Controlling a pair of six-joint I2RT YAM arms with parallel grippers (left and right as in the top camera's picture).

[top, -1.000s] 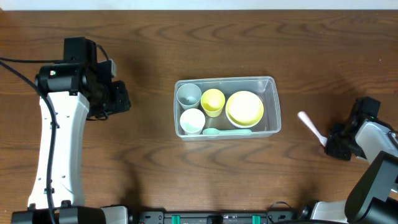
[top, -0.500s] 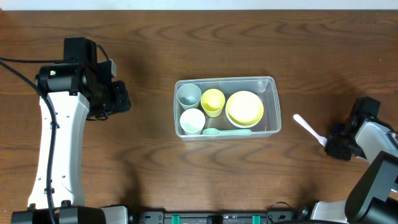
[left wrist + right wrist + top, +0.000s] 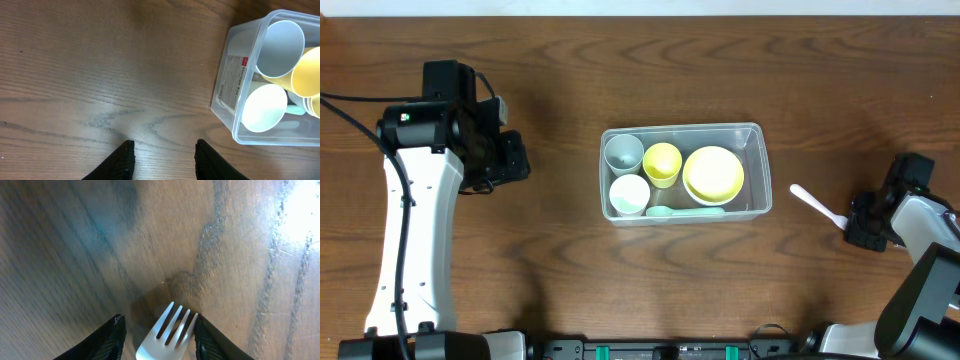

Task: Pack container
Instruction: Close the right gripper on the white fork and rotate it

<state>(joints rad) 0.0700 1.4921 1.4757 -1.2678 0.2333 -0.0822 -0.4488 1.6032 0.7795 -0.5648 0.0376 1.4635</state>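
Observation:
The clear container (image 3: pixel 760 135) stands mid-table. It holds a grey cup (image 3: pixel 623 152), a white cup (image 3: pixel 629 193), a yellow cup (image 3: pixel 662 163), a yellow bowl (image 3: pixel 713 173) and a pale green spoon (image 3: pixel 685 211). To its right a white fork (image 3: pixel 815 205) lies on the wood. My right gripper (image 3: pixel 866 224) is at the fork's near end. In the right wrist view the fork (image 3: pixel 167 335) sits between the parted jaws of the right gripper (image 3: pixel 158 322), against the right finger with a gap on the left. My left gripper (image 3: pixel 164 150) hangs open and empty over bare wood left of the container (image 3: pixel 227 85).
The wooden table (image 3: pixel 570 270) ends at the top of the overhead view. The left arm (image 3: pixel 415 230) reaches up the left side. The right arm (image 3: pixel 920 290) comes in from the bottom right corner.
The right jaws have spread wider around the fork. The fork's free end has shifted slightly left and down. The left arm has not moved.

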